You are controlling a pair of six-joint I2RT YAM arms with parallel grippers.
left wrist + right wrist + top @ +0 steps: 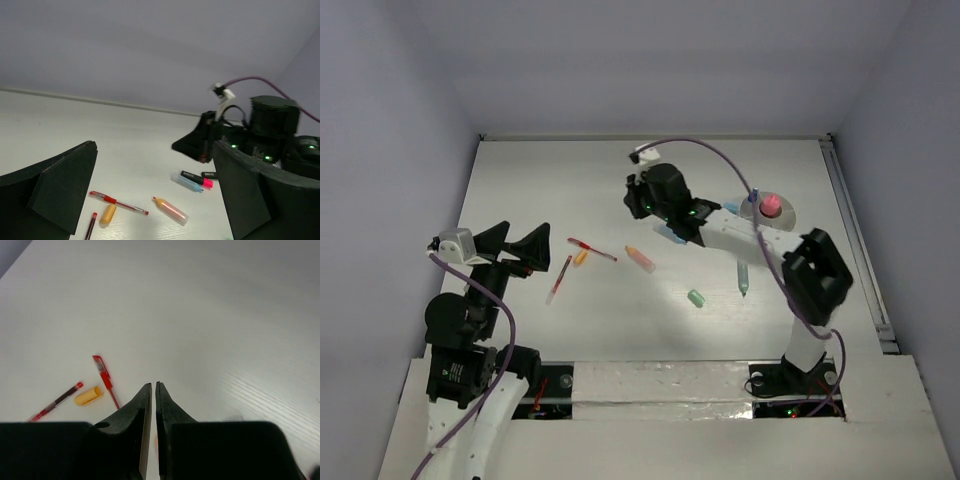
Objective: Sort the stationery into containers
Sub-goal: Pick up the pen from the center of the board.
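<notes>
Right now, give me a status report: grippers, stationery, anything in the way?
Left gripper open, empty. Right gripper shut, empty, over the table. Red pens, orange marker, mint eraser loose; pink-capped bottle in cup. Nothing blocking them.

Cup point(790, 215) half lost behind the right arm point(732, 229), blue marker point(673, 239) barely peeking out under it, red pen point(92, 225) clipped by the left wrist view's bottom edge, left tool point(155, 146) cropped at both sides too

On the table point(620, 190), the cup point(788, 215) stands toward 2 o'clock with a bottle point(771, 205) in it. A pen point(591, 249) and a second pen point(559, 279) lie toward 9 o'clock, and an eraser point(696, 298) toward 5 o'clock.
</notes>
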